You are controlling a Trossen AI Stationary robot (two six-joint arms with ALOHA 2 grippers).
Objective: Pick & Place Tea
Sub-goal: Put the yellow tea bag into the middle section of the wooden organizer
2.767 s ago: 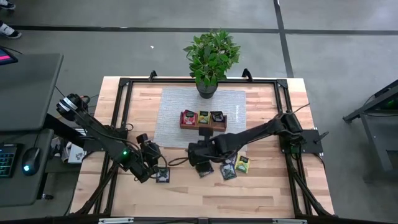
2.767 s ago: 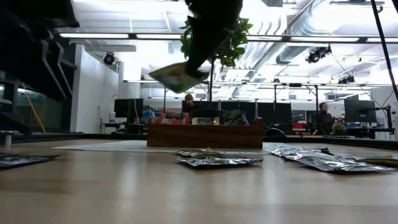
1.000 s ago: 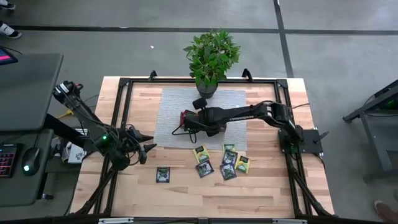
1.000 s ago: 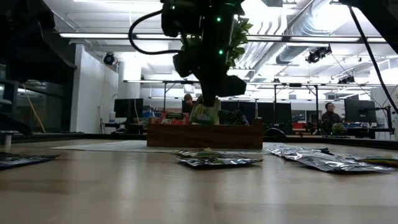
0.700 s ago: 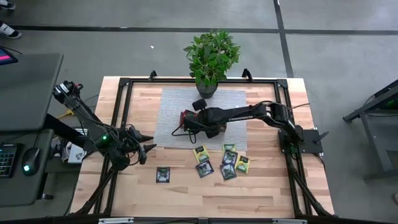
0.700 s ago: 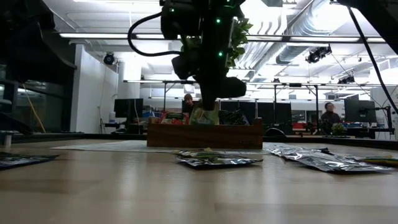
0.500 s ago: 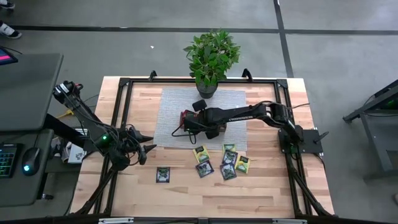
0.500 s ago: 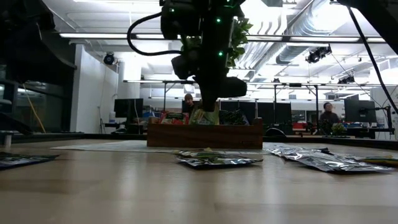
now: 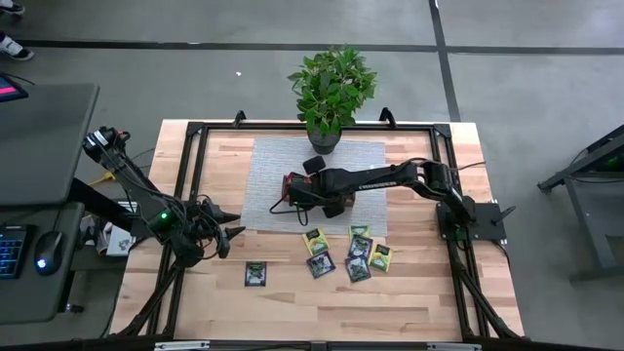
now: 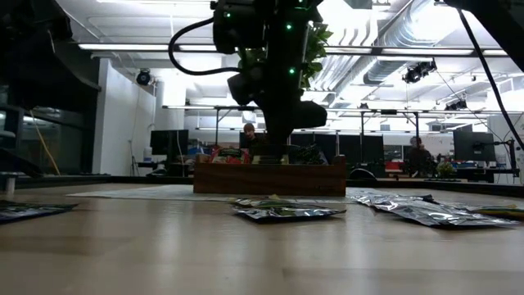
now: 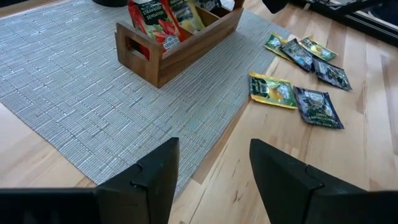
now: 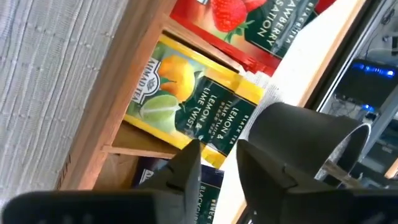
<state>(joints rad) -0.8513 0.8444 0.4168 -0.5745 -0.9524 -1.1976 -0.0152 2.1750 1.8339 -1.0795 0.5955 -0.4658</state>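
Behind the workbench stretched an open office with bright ceiling lights, and a wooden table (image 9: 292,302) carried a grey woven mat (image 9: 268,175) with a potted plant (image 9: 330,93) at its far edge. On the mat sat a brown wooden tray (image 11: 180,46), its compartments holding upright tea sachets: a red strawberry one (image 12: 249,22) in one slot and a yellow-green lemon-and-lime sachet (image 12: 186,102) in the middle slot. The right gripper (image 12: 217,158) hung directly over that middle compartment, its dark fingers (image 12: 183,174) parted only a narrow way, just above the top edge of the lemon sachet; I could not tell whether they touched it. From table height, the right arm came down right over the tray. More sachets lay flat on the bare wood near the mat's front edge: three yellow ones (image 9: 314,241), three dark ones (image 9: 359,258), and a single dark sachet (image 9: 254,274) well apart toward the left. The left gripper (image 9: 226,232) waited near the table's left side, clear of the mat, its fingers (image 11: 155,174) half open and empty.
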